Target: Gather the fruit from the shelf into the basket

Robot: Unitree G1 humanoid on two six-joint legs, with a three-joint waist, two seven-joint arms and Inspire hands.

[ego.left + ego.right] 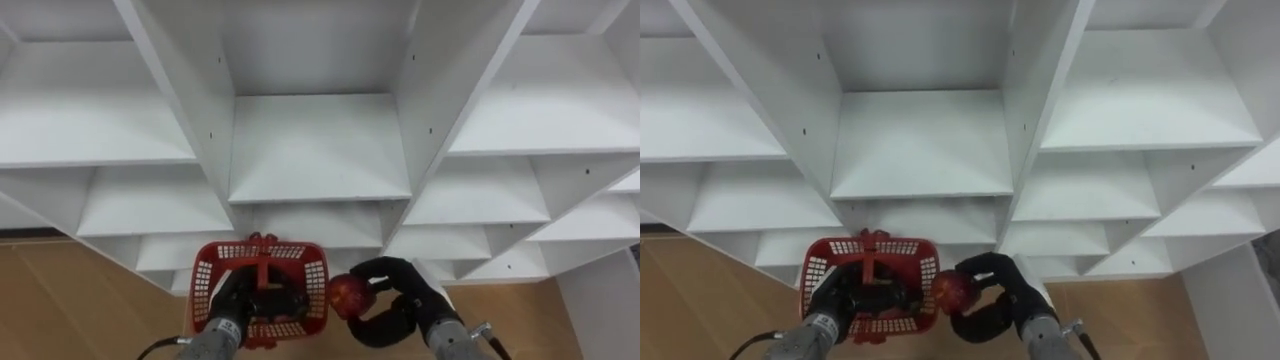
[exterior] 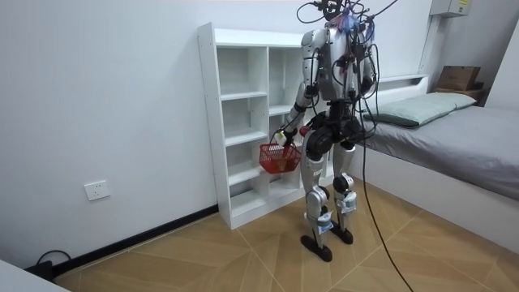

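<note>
The dark fingers (image 1: 375,266) of the right hand (image 1: 408,302) are curled over the top of a glossy red round fruit (image 1: 347,295), with the thumb hooked beneath it, so the fruit is pinched firmly. It hangs just beside the right rim of a red plastic lattice basket (image 1: 312,285), not yet above its opening. The left hand (image 1: 232,308) is closed round the basket's handle and carries it low in front of the robot. The step in hand looks like the drop-off: the fruit is off the shelves and needs carrying a little to the robot's left, over the rim, before the fingers loosen. The eye views show this grip and the bare compartments of the white wooden shelf unit (image 1: 318,150) above. The room view adds that the robot stands upright on the wooden floor (image 2: 243,259), close to the unit, with the basket near hip height and a bed (image 2: 454,134) behind; the fruit is too small to make out there.
</note>
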